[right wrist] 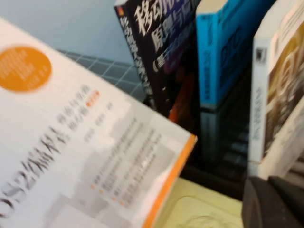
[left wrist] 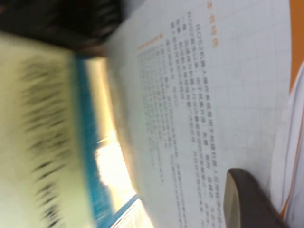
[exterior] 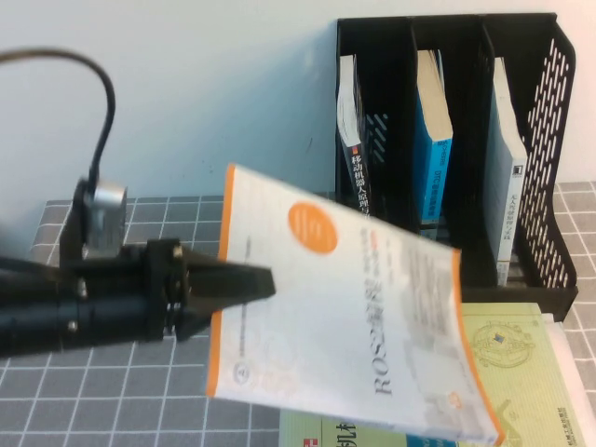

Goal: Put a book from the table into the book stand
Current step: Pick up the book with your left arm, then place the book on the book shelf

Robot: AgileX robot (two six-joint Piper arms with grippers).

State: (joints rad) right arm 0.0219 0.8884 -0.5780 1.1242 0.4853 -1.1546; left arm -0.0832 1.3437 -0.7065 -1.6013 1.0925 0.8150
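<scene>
Above the table, left gripper (exterior: 265,282) clamps white ROS book (exterior: 345,317), lifted, tilted, short of black book stand (exterior: 549,121); insertion remains. Right gripper (right wrist: 273,204) nearby, state unclear.

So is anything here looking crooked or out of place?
Only the white and orange book: the left gripper holds it by one edge in the air, tilted, in front of the black book stand. The three books in the stand lean slightly. The right gripper is raised near the stand.
</scene>
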